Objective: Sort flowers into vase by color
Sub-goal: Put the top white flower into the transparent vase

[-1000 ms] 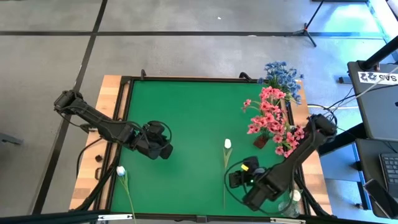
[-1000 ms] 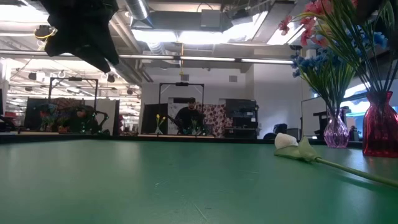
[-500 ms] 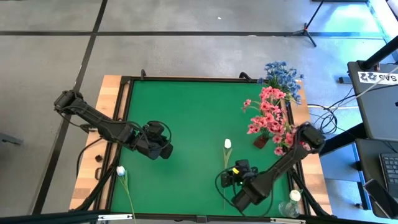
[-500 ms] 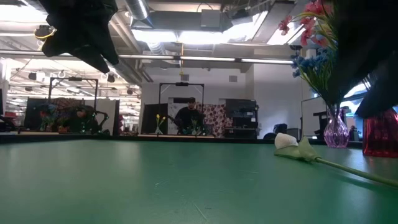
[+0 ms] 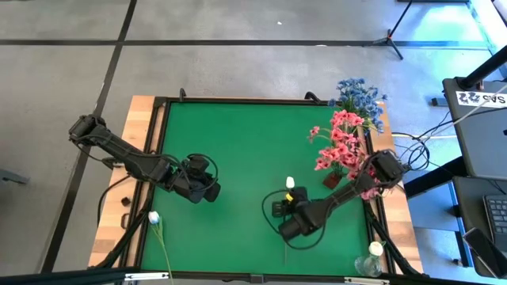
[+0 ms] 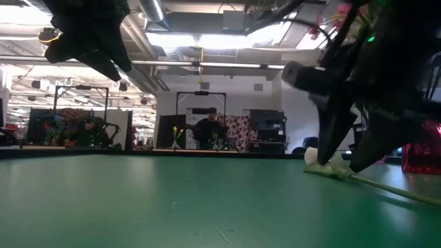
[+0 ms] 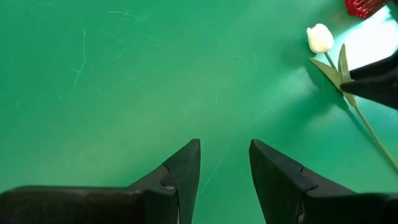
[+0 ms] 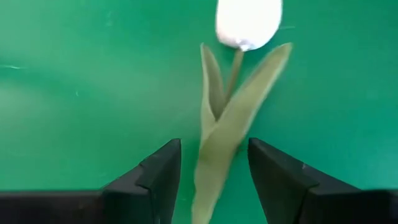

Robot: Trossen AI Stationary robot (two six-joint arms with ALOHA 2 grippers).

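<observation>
Right end effector [image 5: 283, 208] sits low over the green surface [image 5: 230, 150], right of centre in the overhead frame, its two dark fingers [image 8: 152, 177] apart and straddling the stem and leaves of a white tulip [image 8: 247, 22] that lies flat. No contact is visible yet — the leaves run up between the fingers with a gap on either side. In the level view the same end effector [image 6: 344, 155] angles down toward the bud [image 6: 317, 156] at the right of the frame.

Left end effector [image 5: 207, 192] hangs above the surface left of centre, fingers apart, holding nothing.

A second white tulip [image 5: 154, 217] lies at the lower left edge of the overhead frame. At the upper right stand the blue flowers [image 5: 358, 93] and, just below them, the pink flowers [image 5: 342, 146] in a red vase [image 5: 332, 180]. A clear vase [image 5: 370, 261] sits at the lower right corner, with something white in it.

Judging by looks, the tulip is very light, with a thin wiry stem and soft, floppy leaves — likely to bend or roll rather than resist. The bud looks easy to crush, so the best hold is probably on the stem just below the leaves, closing gently and squarely so the thin stem does not slip out sideways.
</observation>
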